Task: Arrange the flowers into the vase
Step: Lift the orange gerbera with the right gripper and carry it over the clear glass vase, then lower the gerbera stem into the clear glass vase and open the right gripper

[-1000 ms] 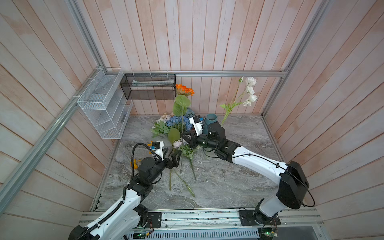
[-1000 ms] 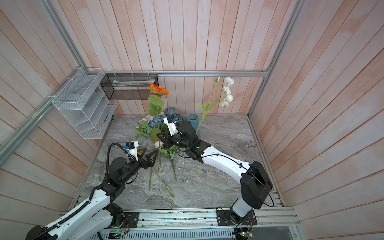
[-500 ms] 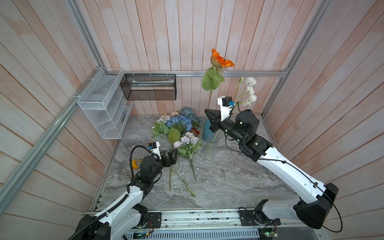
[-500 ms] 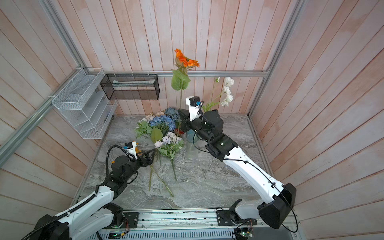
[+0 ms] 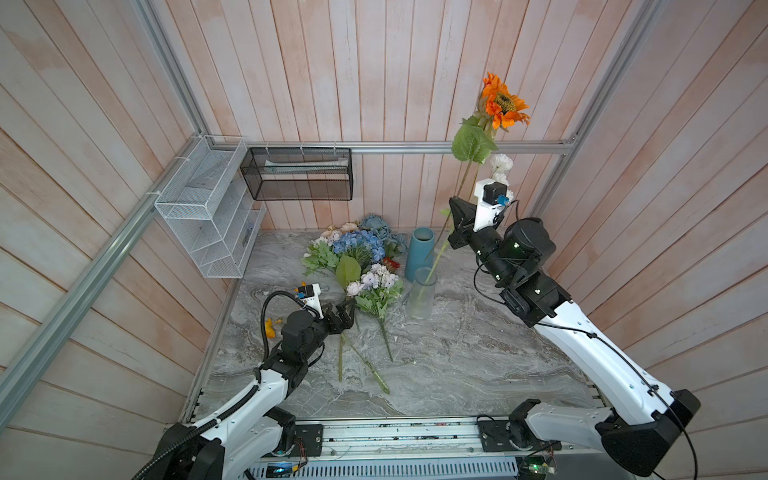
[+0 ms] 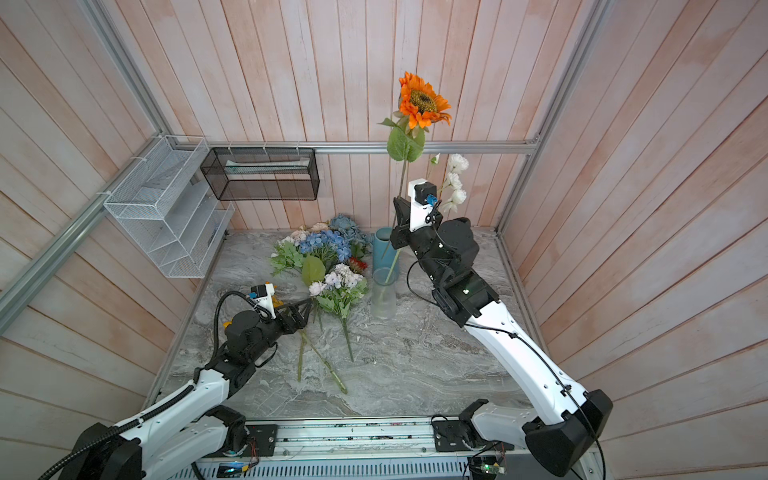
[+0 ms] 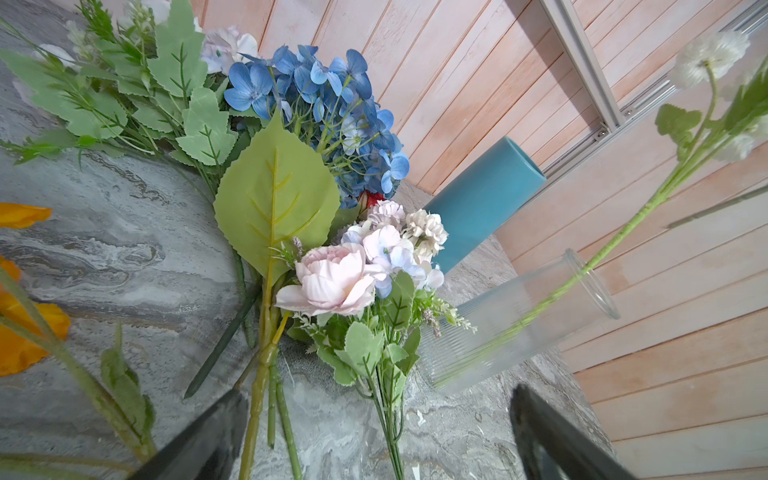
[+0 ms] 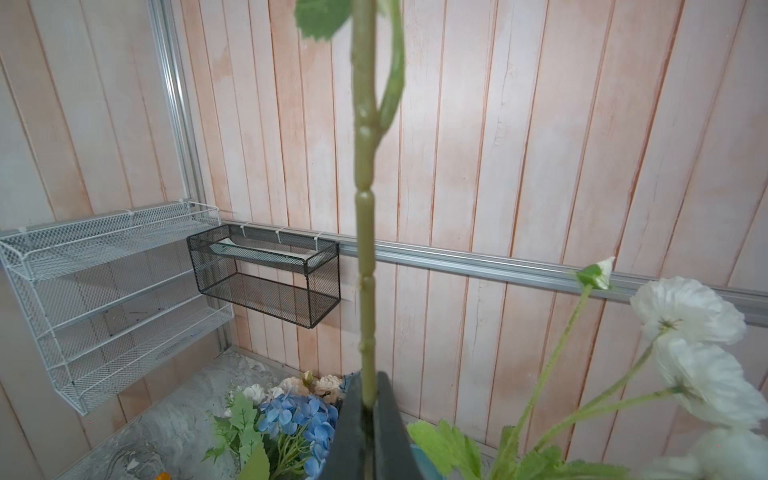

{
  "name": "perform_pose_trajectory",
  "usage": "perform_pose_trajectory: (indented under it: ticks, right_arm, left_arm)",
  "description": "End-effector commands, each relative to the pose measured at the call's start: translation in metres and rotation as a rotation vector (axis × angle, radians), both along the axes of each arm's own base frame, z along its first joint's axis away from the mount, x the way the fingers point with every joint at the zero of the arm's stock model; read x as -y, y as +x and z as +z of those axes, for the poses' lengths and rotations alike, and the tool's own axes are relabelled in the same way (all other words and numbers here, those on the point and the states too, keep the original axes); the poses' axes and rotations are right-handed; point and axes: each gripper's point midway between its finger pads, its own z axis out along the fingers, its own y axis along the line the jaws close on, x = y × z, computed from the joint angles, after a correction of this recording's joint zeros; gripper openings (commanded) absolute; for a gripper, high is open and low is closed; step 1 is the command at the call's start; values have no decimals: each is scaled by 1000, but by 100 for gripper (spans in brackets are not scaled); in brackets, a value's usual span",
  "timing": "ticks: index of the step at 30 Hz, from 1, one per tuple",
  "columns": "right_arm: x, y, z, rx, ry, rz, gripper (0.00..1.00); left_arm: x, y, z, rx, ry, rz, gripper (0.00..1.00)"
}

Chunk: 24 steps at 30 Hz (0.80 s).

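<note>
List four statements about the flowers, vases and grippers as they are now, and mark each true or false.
1. The right gripper is shut on the orange flower's stem. True.
2. The left gripper holds a flower. False: the left gripper is open and holds nothing.
3. The white flower stands in the blue vase. False: the white flower stands in the glass vase.
4. The hydrangea lies on the table. True.
</note>
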Motion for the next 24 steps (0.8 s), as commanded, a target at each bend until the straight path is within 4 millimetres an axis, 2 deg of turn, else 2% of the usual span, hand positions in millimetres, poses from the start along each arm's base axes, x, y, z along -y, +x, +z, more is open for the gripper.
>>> perform_pose_trajectory:
  ticks: [1, 6, 18, 24]
  right_arm:
    - [2, 9, -18, -13, -15, -25, 0]
    - [0, 19, -58, -70, -24, -22, 0]
    - [-11, 25, -175, -332, -33, 19, 0]
    - [-13, 25, -211, -418, -61, 16, 0]
  left_arm:
    - [-1, -1, 8, 16, -13, -2, 100]
    - [-2, -3, 8, 12, -16, 2, 100]
    - [-8, -8, 1, -12, -30, 29, 100]
    - [-8, -9, 1, -17, -40, 30, 100]
